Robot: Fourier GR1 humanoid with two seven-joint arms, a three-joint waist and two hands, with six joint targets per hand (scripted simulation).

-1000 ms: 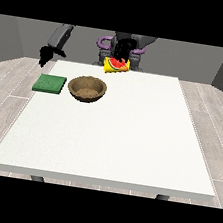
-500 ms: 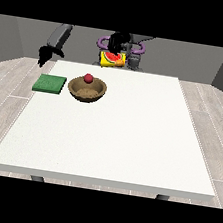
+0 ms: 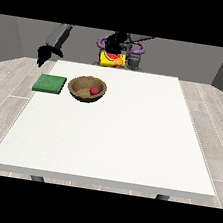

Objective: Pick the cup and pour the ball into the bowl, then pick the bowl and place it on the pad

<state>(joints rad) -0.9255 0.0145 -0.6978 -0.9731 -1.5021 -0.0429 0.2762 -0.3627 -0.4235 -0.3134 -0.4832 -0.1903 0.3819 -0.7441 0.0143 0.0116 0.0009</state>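
One view only, front view. Item: white table (image 3: 130, 136), large, bearing the task's things at its far left part. Item: brown bowl (image 3: 87, 88), upright on the table, red ball (image 3: 93, 90) inside it, right of centre; pour judged done. Item: green pad (image 3: 50, 84), flat, just beside the bowl on the bowl's left, apparently not touching. Item: yellow cup (image 3: 112, 59) with red marking, tipped on its side, held aloft beyond the table's far edge, apart from the bowl. Item: hand at the view's right (image 3: 114, 43), black, curled over the top of the cup, holding it; cup directly below the fingers. Item: hand at the view's left (image 3: 43, 55), black, hanging fingers-down off the table's far left corner; state of its fingers cannot be told; pad ahead of and below the fingertips, bowl beyond the pad to their side. Step in hand, as judged: finish with the cup, then take up the bowl. Advice for doing it well: set cup down well apart from bowl and pad; bring fingers to the bowl's rim on the side away from the ball; lift level to keep the ball in; lower squarely onto the pad.
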